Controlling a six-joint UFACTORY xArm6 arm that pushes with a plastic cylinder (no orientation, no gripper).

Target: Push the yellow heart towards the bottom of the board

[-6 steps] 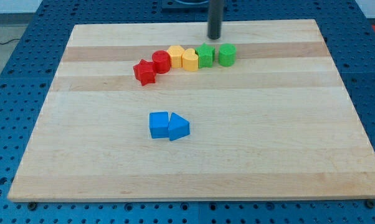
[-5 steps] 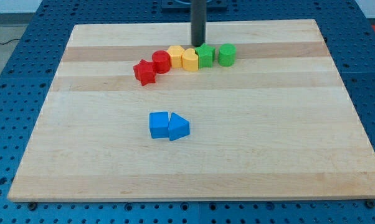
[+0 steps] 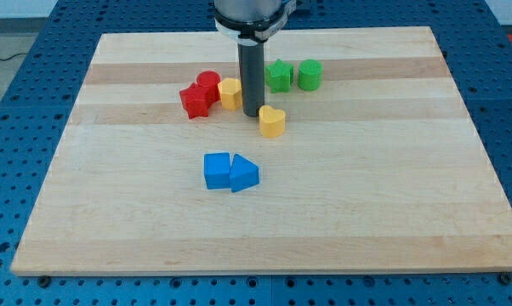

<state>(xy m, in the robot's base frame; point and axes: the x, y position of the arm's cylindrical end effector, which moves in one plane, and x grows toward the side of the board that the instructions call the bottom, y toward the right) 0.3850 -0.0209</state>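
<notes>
Wooden board (image 3: 392, 195): my tip (image 3: 251, 115), no claw, holding nothing, touches yellow plastic heart (image 3: 273, 121) off-centre; it may slide rightward

Pale wood board (image 3: 392, 195) with lighter and darker lengthwise stripes, on a blue table (image 3: 18, 127) dotted with dark holes; dark grey rod, my tip (image 3: 251, 115), in the upper centre of the frame. Yellow heart (image 3: 272, 121) and a second yellow block (image 3: 230, 93) at upper centre, red star (image 3: 192, 101) and red cylinder (image 3: 208, 82) to their left, green star-like block (image 3: 279, 75) and green cylinder (image 3: 310, 74) to the right. Blue cube (image 3: 216, 170) and blue triangular block (image 3: 244, 174) in the centre of the frame.
</notes>
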